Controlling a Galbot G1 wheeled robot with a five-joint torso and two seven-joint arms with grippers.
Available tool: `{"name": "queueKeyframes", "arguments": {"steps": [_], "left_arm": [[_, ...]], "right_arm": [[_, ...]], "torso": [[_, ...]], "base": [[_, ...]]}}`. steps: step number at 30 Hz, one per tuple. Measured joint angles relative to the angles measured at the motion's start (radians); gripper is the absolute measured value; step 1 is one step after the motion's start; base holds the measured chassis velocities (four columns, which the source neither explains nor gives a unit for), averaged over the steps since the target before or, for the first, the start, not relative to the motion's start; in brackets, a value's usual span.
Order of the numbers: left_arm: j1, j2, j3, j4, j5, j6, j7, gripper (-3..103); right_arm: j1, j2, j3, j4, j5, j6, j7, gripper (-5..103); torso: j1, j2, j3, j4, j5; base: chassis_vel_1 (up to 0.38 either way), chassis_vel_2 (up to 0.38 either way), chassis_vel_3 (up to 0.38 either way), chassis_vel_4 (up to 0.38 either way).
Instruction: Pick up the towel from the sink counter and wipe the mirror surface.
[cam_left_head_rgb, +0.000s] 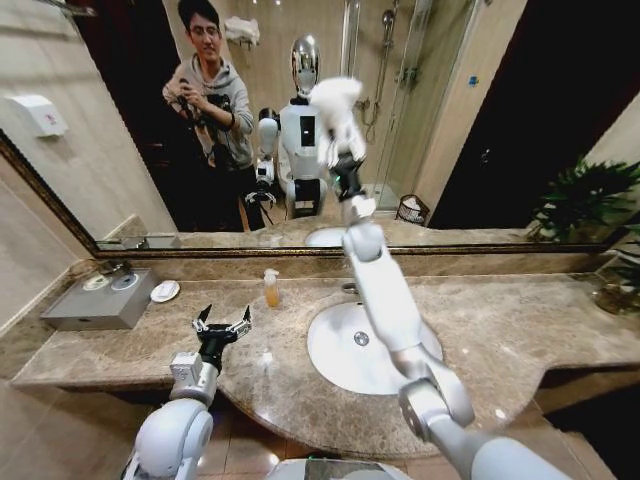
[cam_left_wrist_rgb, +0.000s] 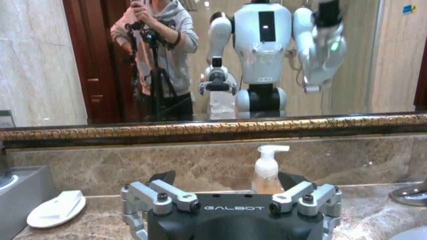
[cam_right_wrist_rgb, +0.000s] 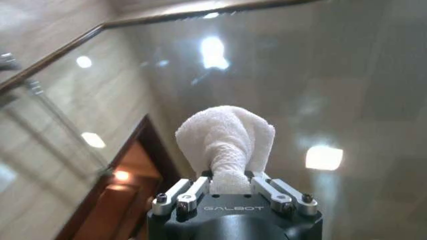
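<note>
Holding towel (cam_left_head_rgb: 336, 100) up in front of mirror (cam_left_head_rgb: 480, 120); soap bottle (cam_left_head_rgb: 271, 288) below.

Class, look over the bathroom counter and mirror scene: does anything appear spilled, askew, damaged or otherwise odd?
Nothing stands out. The right gripper holds the towel up at the mirror; the left gripper hovers open over the sink counter. The soap bottle stands upright, and the white dish lies flat.

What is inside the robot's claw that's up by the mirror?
The right gripper is shut on the white towel. The towel bunches out past the fingers toward the mirror. The pinched part between the fingers is covered.
</note>
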Motion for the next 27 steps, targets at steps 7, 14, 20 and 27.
{"name": "queueKeyframes", "arguments": {"steps": [7,14,20,27], "left_arm": [[0.0,0.0,0.0,0.0,0.0,0.0,0.0,100],[0.0,0.0,0.0,0.0,0.0,0.0,0.0,100],[0.0,0.0,0.0,0.0,0.0,0.0,0.0,100],[0.0,0.0,0.0,0.0,0.0,0.0,0.0,100]], "right_arm": [[-0.028,-0.016,0.069,-0.028,0.001,0.059,0.017,19],[-0.021,-0.066,0.236,-0.026,0.051,0.1,0.09,19],[-0.034,-0.073,0.32,-0.047,0.075,0.111,0.098,19],[-0.069,-0.004,0.244,-0.087,0.037,0.147,0.0,19]], "torso": [[0.0,0.0,0.0,0.0,0.0],[0.0,0.0,0.0,-0.0002,0.0003],[0.0,0.0,0.0,-0.0007,0.0003],[0.0,0.0,0.0,0.0004,-0.0003]], "base": [[0.0,0.0,0.0,0.0],[0.0,0.0,0.0,0.0],[0.0,0.0,0.0,0.0],[0.0,0.0,0.0,0.0]]}}
